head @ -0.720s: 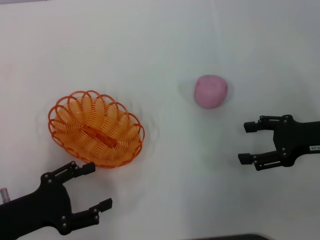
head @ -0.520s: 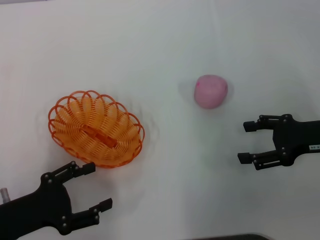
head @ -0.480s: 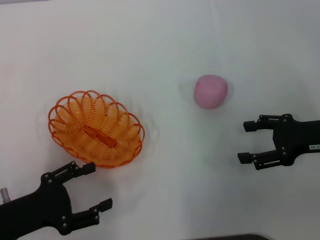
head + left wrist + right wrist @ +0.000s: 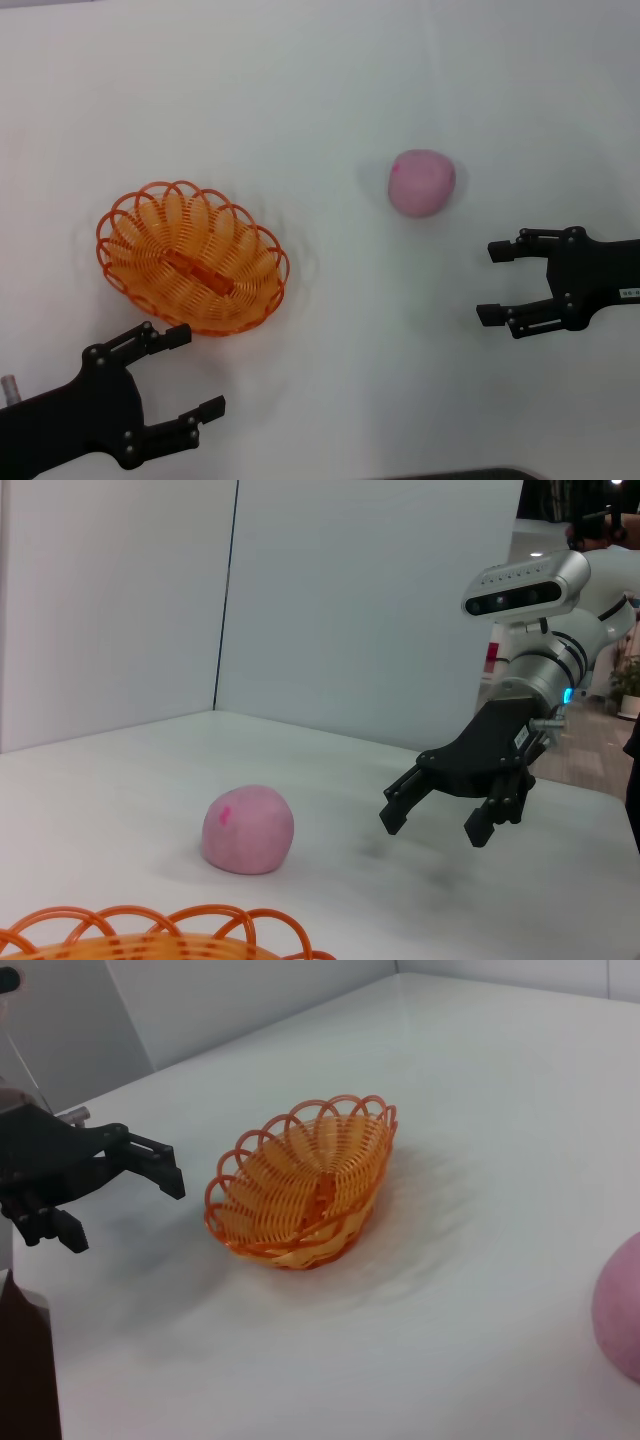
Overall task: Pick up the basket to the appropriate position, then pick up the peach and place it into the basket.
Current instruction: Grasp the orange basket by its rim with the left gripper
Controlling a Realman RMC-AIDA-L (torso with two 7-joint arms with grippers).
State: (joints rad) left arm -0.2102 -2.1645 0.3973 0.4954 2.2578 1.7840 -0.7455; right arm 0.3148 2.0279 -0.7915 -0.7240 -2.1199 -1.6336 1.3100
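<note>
Basket (image 4: 192, 257) and peach (image 4: 421, 182) both lie on the white surface (image 4: 320, 90), well apart: the orange basket sits toward the robot's left, the pink peach toward its right and farther from the robot. The left gripper (image 4: 183, 382) hovers just at the basket's near rim, jaws spread apart and holding nothing. The right gripper (image 4: 496, 283) hangs near the peach, on its nearer right side, clear of it, jaws likewise apart and empty. Nothing lies inside the basket.
</note>
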